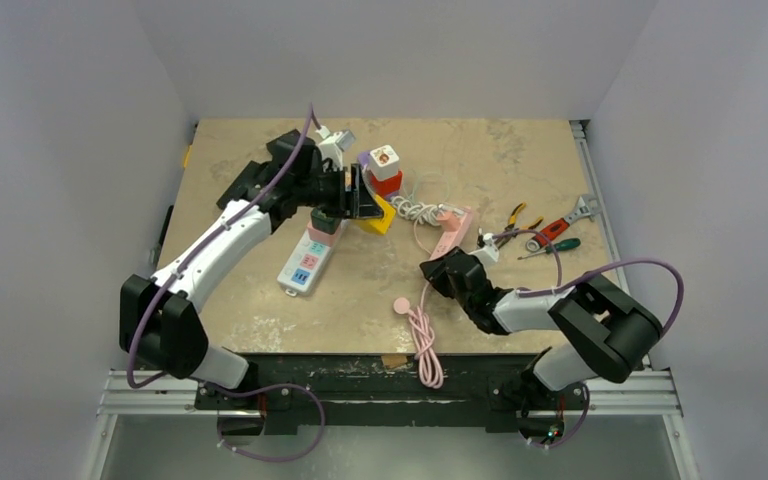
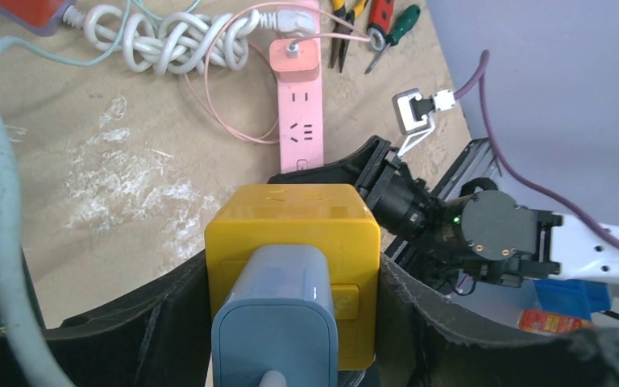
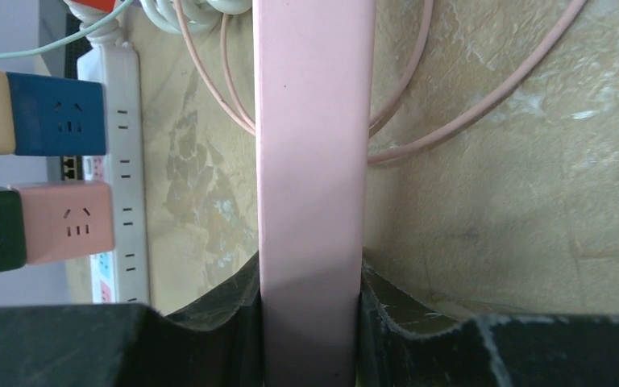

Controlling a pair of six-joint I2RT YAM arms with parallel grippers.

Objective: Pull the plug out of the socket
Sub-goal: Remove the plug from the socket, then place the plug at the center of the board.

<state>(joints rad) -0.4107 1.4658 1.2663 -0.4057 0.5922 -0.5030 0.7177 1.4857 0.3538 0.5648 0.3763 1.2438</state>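
My left gripper (image 2: 294,302) is shut on a yellow cube socket (image 2: 294,226), its black fingers (image 2: 169,314) pressed to both sides. A blue-grey plug (image 2: 278,322) sits pushed into the cube's near face, its pale cable (image 2: 0,201) looping away left. From above, the cube (image 1: 380,216) shows at the left gripper (image 1: 362,196). My right gripper (image 3: 312,322) is shut on the near end of a pink power strip (image 3: 312,161), its far end tilted up off the table (image 1: 453,232). A pink plug (image 2: 292,55) sits in the strip's far end.
A white power strip (image 1: 305,262) lies under the left arm. A red cube with a white adapter (image 1: 385,170) and a coiled white cable (image 1: 415,208) sit behind. Pliers, screwdriver and wrench (image 1: 550,228) lie at the right. A pink cable bundle (image 1: 422,340) hangs over the front edge.
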